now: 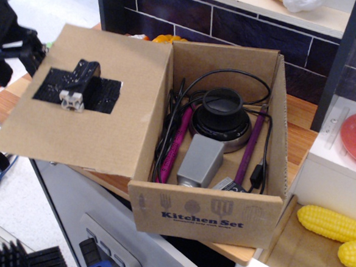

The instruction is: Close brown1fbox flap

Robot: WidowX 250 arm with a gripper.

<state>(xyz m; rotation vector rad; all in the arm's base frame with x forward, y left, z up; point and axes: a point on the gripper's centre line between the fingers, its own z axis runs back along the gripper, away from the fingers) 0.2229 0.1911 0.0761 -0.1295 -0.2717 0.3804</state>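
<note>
The brown1fbox point(204, 216) is sitting open at the front edge of the wooden counter point(300, 139), its printed front wall overhanging the drop below. Its flap point(88, 112) is standing out to the box's left in the picture, hinged along the left wall and tilting upward, with the black tape patch point(78, 90) and the small black-and-white knob point(71, 99) facing up. Open room is lying above the box mouth and over the flap; the tiled back wall point(246, 28) is closing off the far side, and a white shelf unit point(334, 175) is standing close on the right. Inside the box, a black round device point(221, 109), a grey block point(199, 159), purple sticks point(176, 136) and black cable point(231, 76) are lying below the rim. The hand point(13, 48) is hanging at the picture's left border, just beside the flap's outer upper edge; contact cannot be told, nor whether its fingers are spread or pressed together.
</note>
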